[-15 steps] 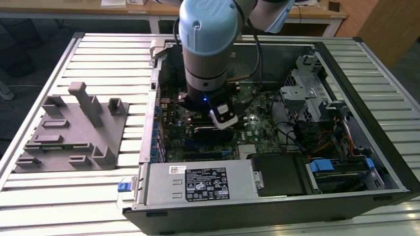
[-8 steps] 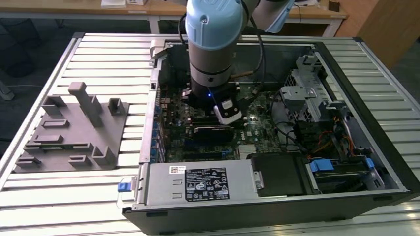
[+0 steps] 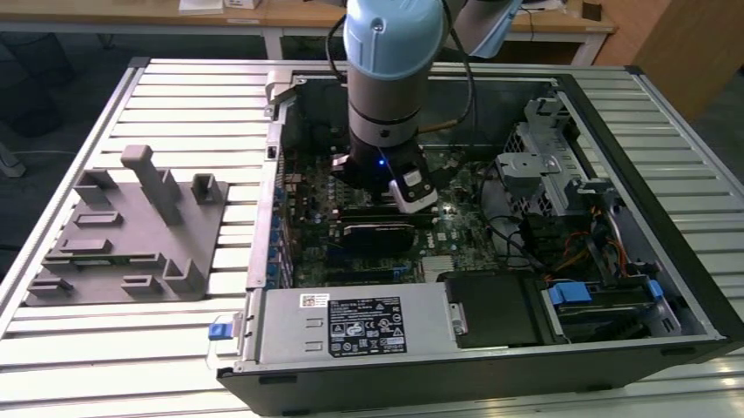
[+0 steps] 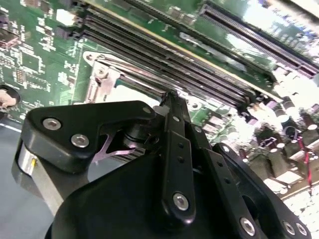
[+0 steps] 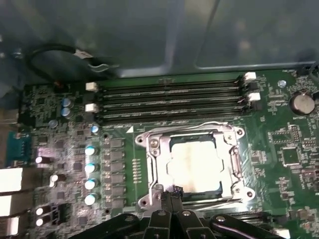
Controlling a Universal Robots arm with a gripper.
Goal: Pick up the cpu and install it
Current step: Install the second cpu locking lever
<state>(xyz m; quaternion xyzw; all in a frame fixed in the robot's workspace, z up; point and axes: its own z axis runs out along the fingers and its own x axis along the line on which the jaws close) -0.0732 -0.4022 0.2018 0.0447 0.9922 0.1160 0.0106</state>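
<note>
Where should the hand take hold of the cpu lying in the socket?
By two opposite edges, coming straight down from above. The cpu lies flat in the metal socket frame, which hems in its rim, so a side approach looks blocked. The hand sits at the frame's edge.

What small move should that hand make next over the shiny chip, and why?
Probably a slow lift straight up. In the first wrist view the cpu already lies inside the metal socket frame, and the hand sits at the frame's edge with its fingers together, holding nothing that shows. Rising straight avoids bumping the memory slots beside it.
</note>
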